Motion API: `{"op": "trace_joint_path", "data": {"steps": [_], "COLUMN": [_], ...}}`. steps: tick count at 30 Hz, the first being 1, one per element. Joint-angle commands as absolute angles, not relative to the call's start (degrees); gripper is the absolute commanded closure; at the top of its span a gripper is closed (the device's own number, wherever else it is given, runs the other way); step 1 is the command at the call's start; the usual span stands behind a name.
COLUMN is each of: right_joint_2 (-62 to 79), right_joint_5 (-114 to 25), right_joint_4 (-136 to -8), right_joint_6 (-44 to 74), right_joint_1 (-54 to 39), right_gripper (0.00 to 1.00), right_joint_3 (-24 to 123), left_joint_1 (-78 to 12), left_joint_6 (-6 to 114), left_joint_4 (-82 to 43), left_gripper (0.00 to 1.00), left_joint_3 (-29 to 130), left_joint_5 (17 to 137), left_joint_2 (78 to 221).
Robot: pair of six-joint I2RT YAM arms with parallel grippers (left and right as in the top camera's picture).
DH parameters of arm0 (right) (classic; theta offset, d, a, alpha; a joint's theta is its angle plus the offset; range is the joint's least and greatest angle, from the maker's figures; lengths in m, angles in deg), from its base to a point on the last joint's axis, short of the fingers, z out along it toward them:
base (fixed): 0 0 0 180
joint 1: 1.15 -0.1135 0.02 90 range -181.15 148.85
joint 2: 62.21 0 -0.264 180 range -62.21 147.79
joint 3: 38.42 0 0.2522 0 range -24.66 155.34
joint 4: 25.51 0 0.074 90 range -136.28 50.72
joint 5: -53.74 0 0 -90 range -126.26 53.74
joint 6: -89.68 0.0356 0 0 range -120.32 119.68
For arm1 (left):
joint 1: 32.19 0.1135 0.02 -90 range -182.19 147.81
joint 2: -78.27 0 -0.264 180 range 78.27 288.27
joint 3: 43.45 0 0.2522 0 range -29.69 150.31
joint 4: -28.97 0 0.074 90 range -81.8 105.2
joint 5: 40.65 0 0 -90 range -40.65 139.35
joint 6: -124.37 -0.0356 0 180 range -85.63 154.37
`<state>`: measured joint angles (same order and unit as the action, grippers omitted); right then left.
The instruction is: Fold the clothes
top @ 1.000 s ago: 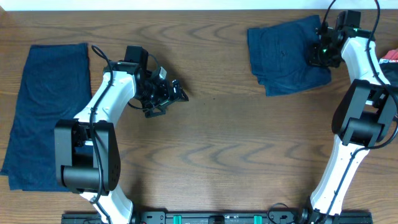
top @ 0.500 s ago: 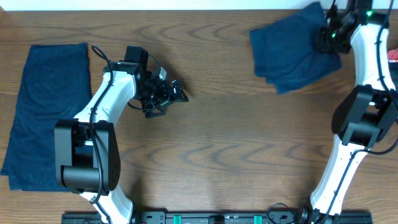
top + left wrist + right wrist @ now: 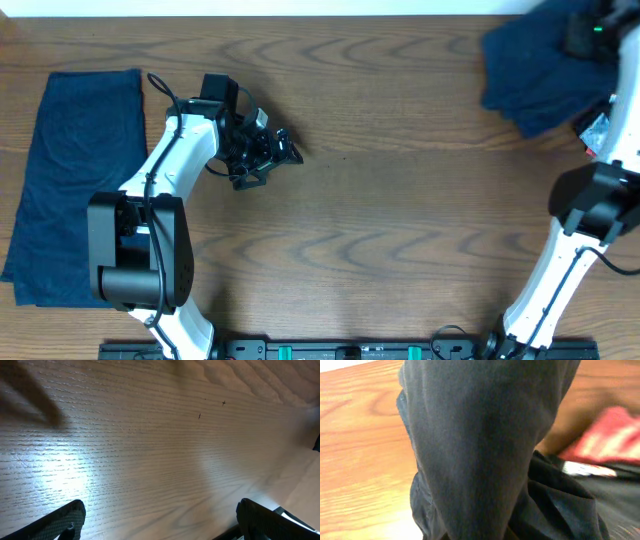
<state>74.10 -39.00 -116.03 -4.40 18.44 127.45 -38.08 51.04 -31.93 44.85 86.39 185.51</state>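
One of the clothes, a dark navy garment, lies spread flat at the table's left side. A second navy garment, folded, hangs lifted at the far right corner with my right gripper shut on it. In the right wrist view this cloth drapes down over the fingers and hides them. My left gripper hovers open over bare wood left of centre. Its two dark fingertips stand far apart with nothing between them.
Under the hanging cloth, the right wrist view shows a red item and more dark fabric at the table's right edge. The white far edge runs along the top of the wooden table.
My right gripper has carried the folded garment to the right and toward the far corner, lifting it off the table. The left arm and the flat garment have not moved.
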Motion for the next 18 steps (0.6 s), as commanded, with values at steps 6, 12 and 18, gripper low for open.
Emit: {"op": "trace_joint_path", "data": {"steps": [6, 12, 18], "right_joint_2": [66.84, 65.05, 65.07], "right_joint_5": [-40.0, -46.58, -52.62], "right_joint_4": [-116.62, -116.75, -118.5], "right_joint_6": [-6.43, -6.41, -6.19], "right_joint_1": [28.43, 36.65, 43.41], "right_gripper": [0.99, 0.99, 0.99], "right_joint_3": [129.51, 129.51, 129.4], "left_joint_1": [-38.19, -38.19, -38.78], "left_joint_6": [50.95, 51.12, 51.17], "left_joint_4": [-32.35, -33.0, -33.44], "left_gripper": [0.02, 0.02, 0.02], "left_joint_3": [44.63, 44.63, 44.63], "left_joint_5": [85.73, 85.77, 85.75], "left_joint_2": [185.12, 185.12, 185.12]}}
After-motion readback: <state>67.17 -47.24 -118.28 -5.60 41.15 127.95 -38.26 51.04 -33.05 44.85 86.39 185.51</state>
